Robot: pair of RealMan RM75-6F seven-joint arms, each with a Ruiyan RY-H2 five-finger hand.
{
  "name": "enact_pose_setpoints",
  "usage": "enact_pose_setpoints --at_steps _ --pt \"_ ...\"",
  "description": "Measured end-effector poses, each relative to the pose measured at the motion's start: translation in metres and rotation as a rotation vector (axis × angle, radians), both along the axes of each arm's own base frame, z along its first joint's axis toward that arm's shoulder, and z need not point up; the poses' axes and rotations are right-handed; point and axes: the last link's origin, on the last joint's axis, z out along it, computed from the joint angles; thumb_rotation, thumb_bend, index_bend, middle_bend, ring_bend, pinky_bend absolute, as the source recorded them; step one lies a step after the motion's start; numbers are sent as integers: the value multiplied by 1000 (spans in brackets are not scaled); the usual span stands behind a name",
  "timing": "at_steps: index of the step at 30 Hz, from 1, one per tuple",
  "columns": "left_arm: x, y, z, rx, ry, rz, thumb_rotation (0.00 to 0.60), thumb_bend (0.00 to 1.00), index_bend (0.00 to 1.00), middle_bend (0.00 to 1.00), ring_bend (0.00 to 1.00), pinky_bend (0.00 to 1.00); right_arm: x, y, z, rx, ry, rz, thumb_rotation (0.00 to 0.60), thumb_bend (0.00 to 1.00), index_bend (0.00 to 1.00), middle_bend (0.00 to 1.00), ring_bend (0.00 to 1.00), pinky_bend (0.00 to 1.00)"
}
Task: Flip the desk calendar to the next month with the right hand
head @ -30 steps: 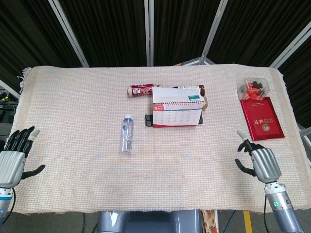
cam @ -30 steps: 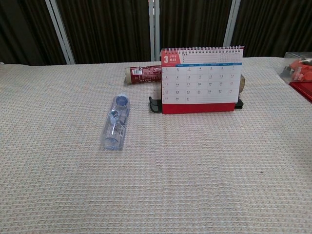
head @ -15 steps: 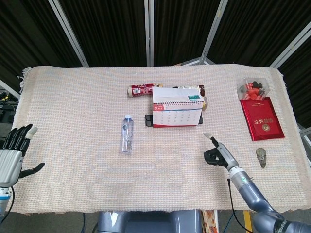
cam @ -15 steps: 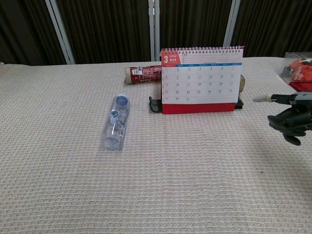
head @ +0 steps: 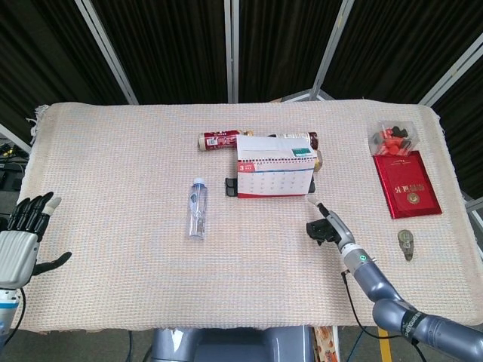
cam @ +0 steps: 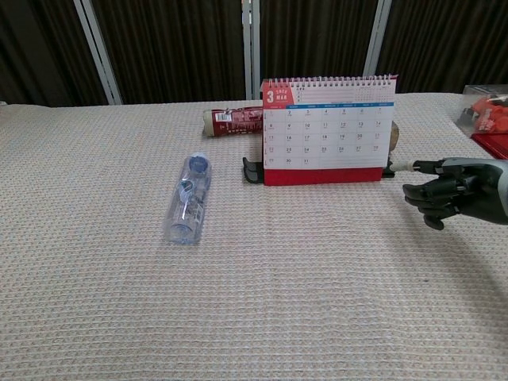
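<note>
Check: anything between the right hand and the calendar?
Nothing visible. The right hand sits just off the calendar's lower right corner, with only bare cloth between them. The bottle lies well to the left, out of the way.
</note>
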Motion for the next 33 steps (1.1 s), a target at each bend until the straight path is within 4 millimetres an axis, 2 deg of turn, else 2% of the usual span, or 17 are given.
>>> enact_pose_setpoints --at_steps 15,26,33 --pt "-1 3 0 -4 -10 10 600 68 0 0 0 0 8 -22 -12 -4 -33 -17 600 535 0 825 875 759" --pt "-2 4 2 -4 -19 11 600 67 0 0 0 0 31 -37 -25 10 -78 0 600 542 0 826 875 759" --pt "-3 4 3 -5 -27 12 600 67 0 0 0 0 58 -45 -31 30 -140 37 600 553 28 828 876 759"
